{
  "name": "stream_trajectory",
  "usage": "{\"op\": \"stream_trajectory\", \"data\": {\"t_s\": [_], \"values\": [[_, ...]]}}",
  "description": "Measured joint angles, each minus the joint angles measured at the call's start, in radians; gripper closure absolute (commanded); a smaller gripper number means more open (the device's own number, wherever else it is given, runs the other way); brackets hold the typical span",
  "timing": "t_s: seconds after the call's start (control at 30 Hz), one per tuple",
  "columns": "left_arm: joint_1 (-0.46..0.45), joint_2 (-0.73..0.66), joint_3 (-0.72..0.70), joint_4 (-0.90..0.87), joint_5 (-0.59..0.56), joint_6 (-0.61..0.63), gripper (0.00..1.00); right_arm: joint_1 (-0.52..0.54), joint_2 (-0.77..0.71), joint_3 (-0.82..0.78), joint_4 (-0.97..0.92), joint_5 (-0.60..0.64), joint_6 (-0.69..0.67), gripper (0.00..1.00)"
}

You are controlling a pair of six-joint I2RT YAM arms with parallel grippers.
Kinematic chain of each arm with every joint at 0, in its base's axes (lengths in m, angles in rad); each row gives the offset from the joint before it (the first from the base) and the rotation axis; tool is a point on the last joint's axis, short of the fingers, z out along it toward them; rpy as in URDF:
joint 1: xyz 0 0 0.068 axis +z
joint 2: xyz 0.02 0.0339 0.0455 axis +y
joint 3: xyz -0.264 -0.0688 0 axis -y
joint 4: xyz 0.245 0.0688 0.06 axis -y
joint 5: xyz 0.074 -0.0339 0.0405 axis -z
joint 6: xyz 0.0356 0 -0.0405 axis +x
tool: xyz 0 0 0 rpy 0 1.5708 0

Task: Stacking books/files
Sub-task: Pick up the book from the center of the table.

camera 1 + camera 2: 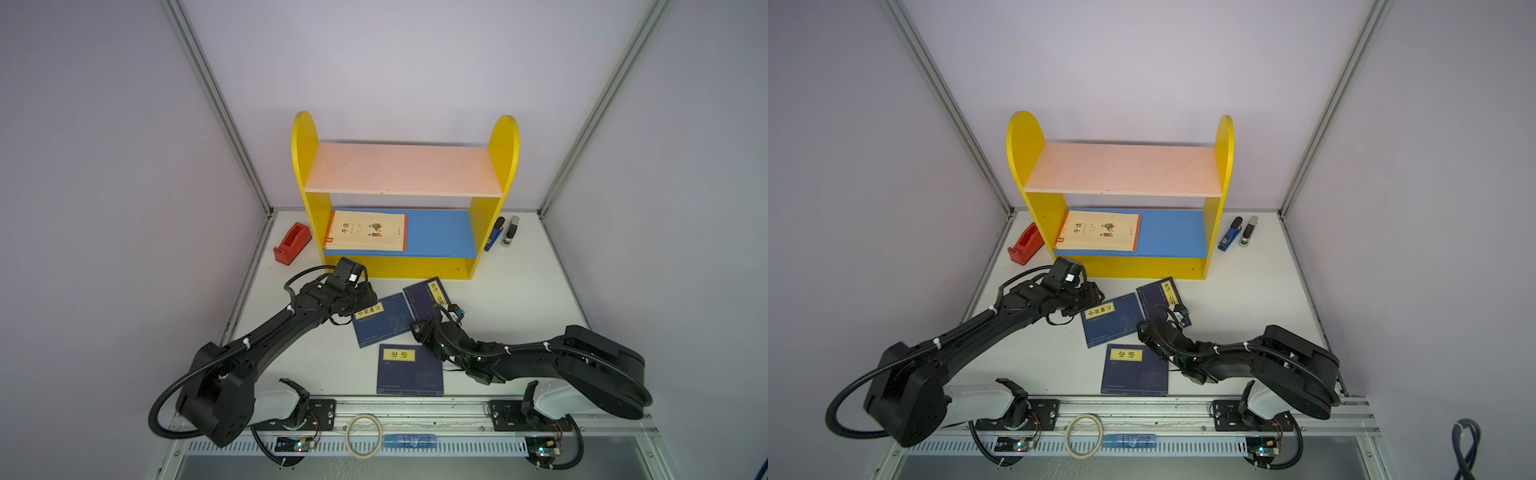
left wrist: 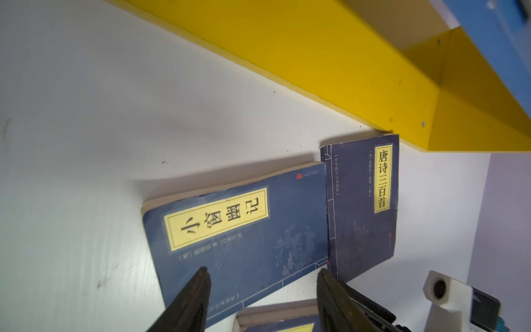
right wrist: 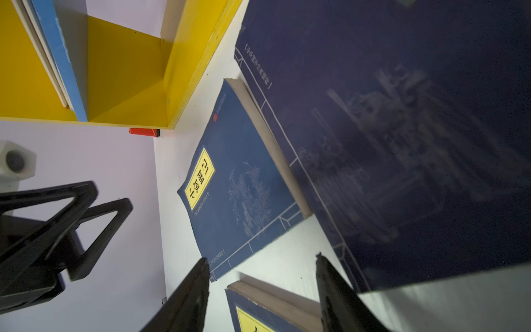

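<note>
In both top views, cream books (image 1: 368, 230) lie stacked on the blue lower shelf (image 1: 440, 237), upper centre of the frame. Mid-frame, three navy books (image 1: 384, 322) lie flat on the white table (image 1: 519, 299). The left gripper (image 2: 262, 271) and right gripper (image 3: 261, 258) both gape wide, holding nothing, close above them.

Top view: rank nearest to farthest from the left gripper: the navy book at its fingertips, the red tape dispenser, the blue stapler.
1. Navy book, right beside the left gripper, mid-scene.
2. Red tape dispenser, back left.
3. Blue stapler, back right, farthest.
</note>
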Motion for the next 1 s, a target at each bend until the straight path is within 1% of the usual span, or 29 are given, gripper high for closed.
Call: {"op": "stream_trajectory", "data": {"t_s": [0.13,0.23,0.37,0.57,0.67,0.73,0.87,1.0], "values": [[-0.04,0.169,0.095,0.023,-0.044,0.047,0.41,0.004,0.051,0.026,0.004,0.003,0.023,0.4],[-0.048,0.279,0.152,0.045,-0.06,0.07,0.43,0.004,0.089,0.037,0.008,0.003,0.046,0.39],[-0.048,0.368,0.188,0.064,-0.075,0.091,0.43,0.004,0.131,0.061,0.038,0.007,0.07,0.39],[-0.054,0.431,0.203,0.083,-0.119,0.113,0.43,0.004,0.195,0.099,0.087,0.011,0.096,0.39],[-0.058,0.452,0.189,0.102,-0.137,0.116,0.43,0.005,0.214,0.101,0.118,0.022,0.111,0.39],[-0.063,0.456,0.171,0.142,-0.155,0.116,0.44,0.005,0.223,0.101,0.138,0.027,0.122,0.39],[-0.07,0.465,0.129,0.237,-0.186,0.117,0.49,0.005,0.245,0.1,0.185,0.034,0.137,0.39],[-0.072,0.467,0.096,0.327,-0.2,0.114,0.52,0.005,0.267,0.126,0.195,0.034,0.143,0.39]]}}
